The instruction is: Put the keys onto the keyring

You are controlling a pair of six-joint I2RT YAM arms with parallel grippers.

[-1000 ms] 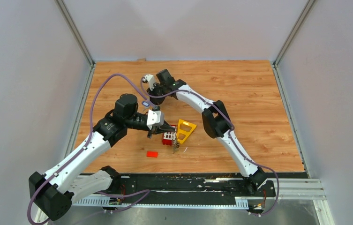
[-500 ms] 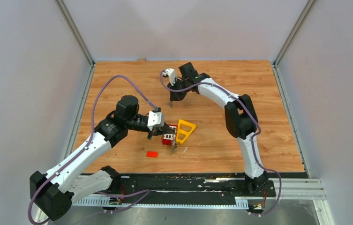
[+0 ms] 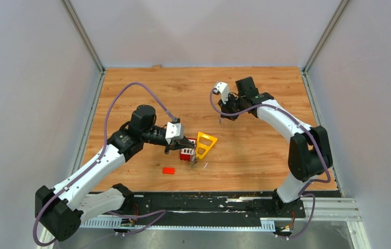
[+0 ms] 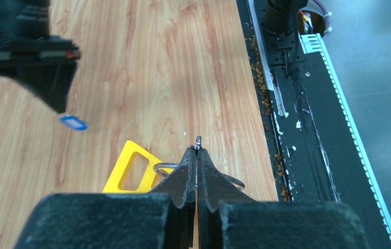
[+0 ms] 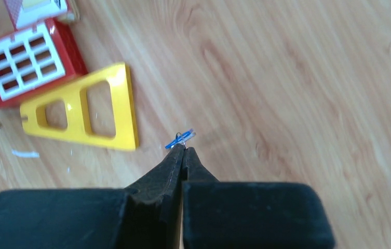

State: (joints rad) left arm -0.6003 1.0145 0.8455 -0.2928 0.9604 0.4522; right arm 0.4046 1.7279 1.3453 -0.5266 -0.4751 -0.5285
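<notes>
Left pincer [image 4: 197,151] clamped fully shut on keyring [image 4: 162,165]. Wire loop pokes out both sides of tips, low centre of left wrist view, above yellow frame [image 4: 130,170]. Right pincer [image 5: 183,150] also shut tight, blue key [image 5: 179,140] nipped at tips. In top view it sits upper right of centre over tabletop [image 3: 266,150], well apart from left pincer. Red grid block [image 5: 27,62] just beside frame.

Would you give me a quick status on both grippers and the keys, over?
Left gripper shut on keyring. Right gripper shut on blue key, apart from keyring. Yellow frame close beside keyring.
</notes>
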